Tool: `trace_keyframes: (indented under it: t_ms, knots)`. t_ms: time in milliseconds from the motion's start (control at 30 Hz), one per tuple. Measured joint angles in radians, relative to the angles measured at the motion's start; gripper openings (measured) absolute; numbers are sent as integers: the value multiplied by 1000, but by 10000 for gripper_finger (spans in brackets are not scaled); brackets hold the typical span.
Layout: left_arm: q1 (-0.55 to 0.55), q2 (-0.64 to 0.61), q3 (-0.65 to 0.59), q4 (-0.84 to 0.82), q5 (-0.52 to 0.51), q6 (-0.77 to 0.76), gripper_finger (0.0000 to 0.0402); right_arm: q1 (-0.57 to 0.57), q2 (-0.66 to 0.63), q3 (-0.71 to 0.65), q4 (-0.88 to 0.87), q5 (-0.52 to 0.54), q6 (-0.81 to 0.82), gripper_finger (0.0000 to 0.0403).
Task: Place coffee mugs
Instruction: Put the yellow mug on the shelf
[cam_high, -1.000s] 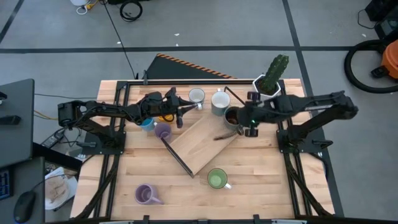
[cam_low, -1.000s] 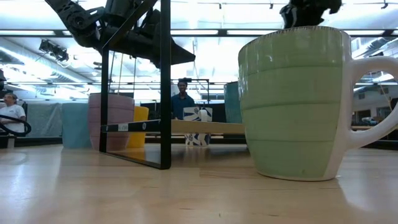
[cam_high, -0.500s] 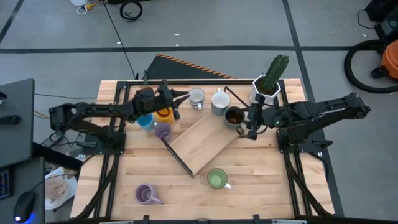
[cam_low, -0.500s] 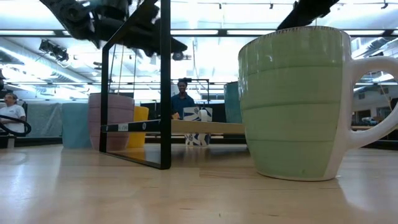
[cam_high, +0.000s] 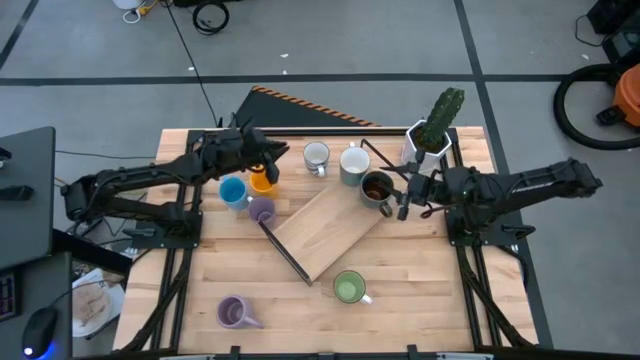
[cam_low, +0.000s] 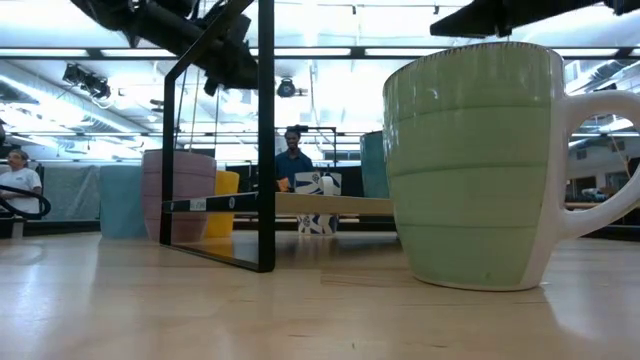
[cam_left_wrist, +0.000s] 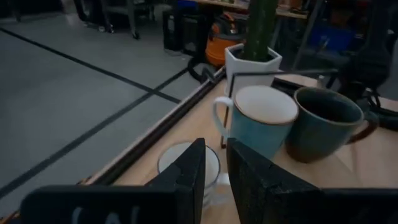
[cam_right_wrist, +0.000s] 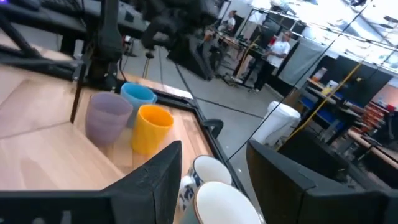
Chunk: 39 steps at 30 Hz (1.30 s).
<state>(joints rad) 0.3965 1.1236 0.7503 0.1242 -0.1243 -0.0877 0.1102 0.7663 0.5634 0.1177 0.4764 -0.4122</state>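
Note:
In the high view my left gripper hovers just beyond the orange mug, its fingers a narrow gap apart, holding nothing. The blue mug and a lilac mug stand beside the orange one. My right gripper is open and empty, just right of the dark brown mug. A small white mug and a pale grey mug stand near the far edge. The green mug and the second lilac mug stand upright near the front edge.
A wooden board lies slanted on a black wire frame at the table's middle. The white pot with the cactus stands at the far right corner. Black arm mounts flank both sides. People stand in the room behind the table.
My left gripper has pulled back from over the orange mug toward the table's far left, leaving that mug uncovered and standing. My right gripper has risen a little beside the dark brown mug; that mug stays in place.

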Motion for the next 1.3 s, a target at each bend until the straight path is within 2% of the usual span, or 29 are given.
trace_keyframes:
  t_ms: [133,267,433,633,1100,1300]
  knots:
    - [-1,-29,6,-15,-83,22,71,-10,-33,-21,25,-53,1,186]
    - [-1,-40,9,-5,-172,39,71,-10,-51,-43,19,-53,7,186]
    - [-2,-38,7,-5,-169,-36,71,-10,-54,-50,-14,-52,25,186]
    - [-1,-37,7,-6,-171,-27,71,-10,-52,-50,-85,-52,71,186]
    - [-2,-37,7,-5,-170,-25,71,-10,-46,-50,-76,-52,51,186]
    - [-2,-37,7,-5,-170,-25,71,-10,-46,-50,-133,-75,90,186]
